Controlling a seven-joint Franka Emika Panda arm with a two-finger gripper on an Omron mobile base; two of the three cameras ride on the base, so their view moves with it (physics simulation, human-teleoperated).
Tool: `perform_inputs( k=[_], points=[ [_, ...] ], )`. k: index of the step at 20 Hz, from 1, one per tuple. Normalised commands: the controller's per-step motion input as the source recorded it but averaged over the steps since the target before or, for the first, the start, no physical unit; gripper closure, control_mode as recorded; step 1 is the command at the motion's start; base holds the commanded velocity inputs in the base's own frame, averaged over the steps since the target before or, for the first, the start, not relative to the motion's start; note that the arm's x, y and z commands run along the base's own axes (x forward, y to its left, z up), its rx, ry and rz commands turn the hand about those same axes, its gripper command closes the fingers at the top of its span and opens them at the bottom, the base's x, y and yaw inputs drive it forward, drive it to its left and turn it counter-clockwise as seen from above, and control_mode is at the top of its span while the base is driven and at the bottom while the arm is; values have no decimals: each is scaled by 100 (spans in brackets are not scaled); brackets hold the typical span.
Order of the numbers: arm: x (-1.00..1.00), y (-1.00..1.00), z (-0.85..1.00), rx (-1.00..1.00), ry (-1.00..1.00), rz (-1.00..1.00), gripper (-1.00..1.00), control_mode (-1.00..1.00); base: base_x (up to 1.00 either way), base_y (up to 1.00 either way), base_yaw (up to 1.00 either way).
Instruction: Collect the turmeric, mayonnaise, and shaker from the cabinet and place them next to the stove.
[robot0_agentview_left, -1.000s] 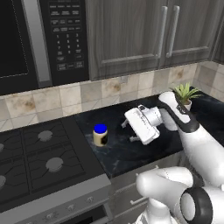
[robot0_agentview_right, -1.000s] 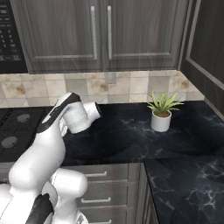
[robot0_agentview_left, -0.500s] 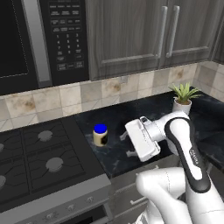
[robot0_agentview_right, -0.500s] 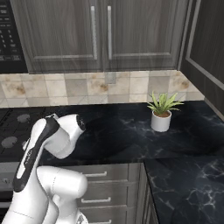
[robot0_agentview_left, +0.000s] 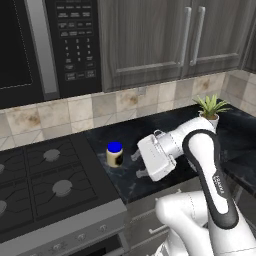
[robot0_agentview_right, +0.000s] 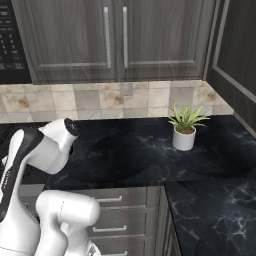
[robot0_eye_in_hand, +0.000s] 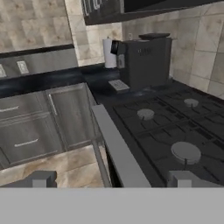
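On the black marbled table right beside the stove stands the mayonnaise, upright, blue lid up, cream contents showing, just past the cooktop's right edge. And hanging close to it on its right is the white hand of the arm, turned sideways over the table's front part, its flat face toward the stove. The fingers poke out leftward from that hand as two small pale stubs, one higher, one lower, well parted from each other, with nothing between them. They sit near the jar but clear of it, a little lower and toward the front edge.

From the right base view, the arm's bulky white wrist leans over the left end of the table, and a potted plant stands farther right against the tiled wall. Up above, the cabinet shows two closed grey doors with slim silver handles; the left base view has those same doors beside a black microwave.

Down the hand view now: two grey finger tips rise at the bottom, set wide, framing the stove's front rail. Round burners run away to the right, and a dark coffee machine sits beyond the cooktop on the far table, with grey drawers below at the left.
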Motion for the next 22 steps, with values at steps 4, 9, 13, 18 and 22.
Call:
perform_inputs(
  k=[4,9,13,18,22],
  points=[
    [-43,42,-16,-6,2,-19,-100,-100,0,0,0],
    [-3,10,-6,-2,1,-3,-100,-100,0,0,0],
    [0,0,-2,0,0,0,-100,100,-21,4,0],
    [0,0,0,0,0,0,-100,100,-93,30,0],
    [0,0,0,0,0,0,-100,100,-100,58,-1]
  ],
)
